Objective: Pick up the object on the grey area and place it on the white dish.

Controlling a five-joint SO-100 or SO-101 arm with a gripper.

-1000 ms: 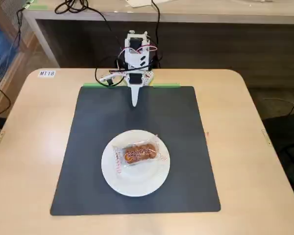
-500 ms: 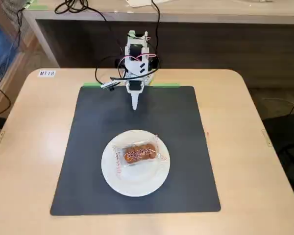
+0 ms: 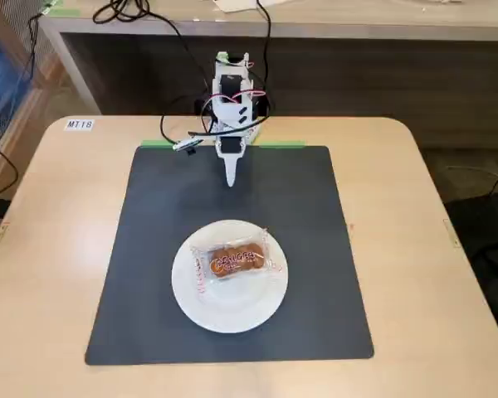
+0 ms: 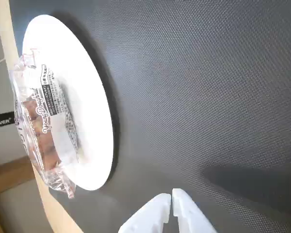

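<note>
Fixed view: light wooden bench (image 3: 50,249) carries dark grey mat (image 3: 149,274); second bench and cables behind. White plate (image 3: 229,308) sits on mat's near half. Wrapped pastry (image 3: 235,262) lies on plate's far half, long axis roughly left-right, right end tilted slightly toward far edge. Arm folded at mat's far edge, hand (image 3: 231,180) pointing down over mat, well apart from plate, fingers together, holding nothing.

Wrist view: mat (image 4: 199,97) fills most of frame. Plate (image 4: 89,97) at left with pastry (image 4: 43,126) on it. Hand (image 4: 171,199) at bottom edge, white fingertips (image 4: 184,213) pressed together, empty.
</note>
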